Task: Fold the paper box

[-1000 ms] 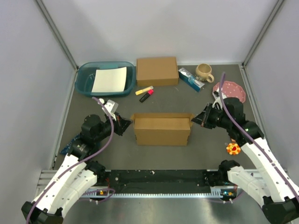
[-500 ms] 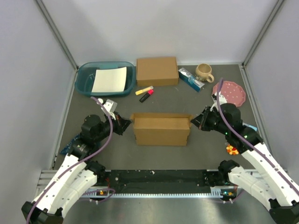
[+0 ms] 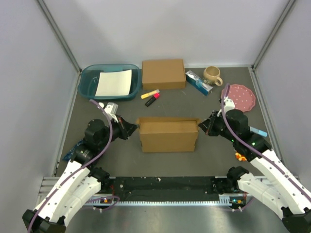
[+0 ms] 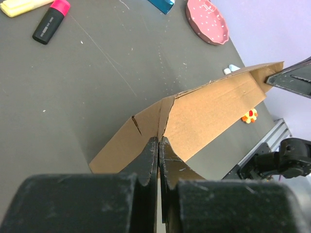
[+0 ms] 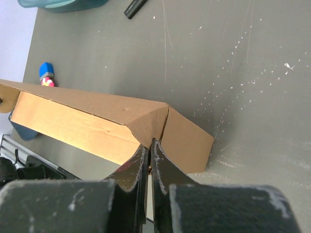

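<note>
Two claws, both clamped shut, pinch opposite ends of the paper box: left claw its left flap, right claw its right; its long axis spans between them.

Dark grey table, scuffed and speckled. Along the back: a teal basin at the left, then a closed brown box, a blue packet, a beige mug. A yellow marker and a pink marker lie just before the box. Pink dotted plate at the right edge. Paper box sits dead centre. Small orange toy near right.
</note>
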You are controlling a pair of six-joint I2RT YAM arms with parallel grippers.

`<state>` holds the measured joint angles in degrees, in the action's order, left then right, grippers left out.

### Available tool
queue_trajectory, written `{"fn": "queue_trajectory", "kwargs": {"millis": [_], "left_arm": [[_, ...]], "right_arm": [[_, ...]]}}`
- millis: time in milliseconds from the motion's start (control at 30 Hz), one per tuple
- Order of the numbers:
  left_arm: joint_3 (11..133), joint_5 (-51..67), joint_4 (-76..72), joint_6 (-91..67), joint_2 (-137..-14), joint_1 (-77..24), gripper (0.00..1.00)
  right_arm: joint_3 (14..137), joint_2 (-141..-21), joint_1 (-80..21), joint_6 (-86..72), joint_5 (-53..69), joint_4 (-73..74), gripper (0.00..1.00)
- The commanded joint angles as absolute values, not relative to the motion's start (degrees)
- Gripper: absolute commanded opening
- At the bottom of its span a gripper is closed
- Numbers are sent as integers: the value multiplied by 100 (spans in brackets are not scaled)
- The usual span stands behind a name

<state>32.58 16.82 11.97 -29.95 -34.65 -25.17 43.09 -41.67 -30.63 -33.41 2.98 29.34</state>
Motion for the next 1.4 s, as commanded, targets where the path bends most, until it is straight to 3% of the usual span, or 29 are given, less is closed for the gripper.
{"fn": "queue_trajectory", "kwargs": {"millis": [0, 700, 1367], "left_arm": [[3410, 1890, 739, -3760, -3489, -2540, 0], [2848, 1617, 299, -5519, -3138, -2540, 0], [2294, 1503, 492, -4211, -3199, -2575, 0]], "right_arm": [[4043, -4228, -3190, -3147, 369, 3489, 0], [3542, -4087, -3278, -2997, 53, 3278, 0], [3524, -3876, -3384, -3111, 18, 3305, 0]]}}
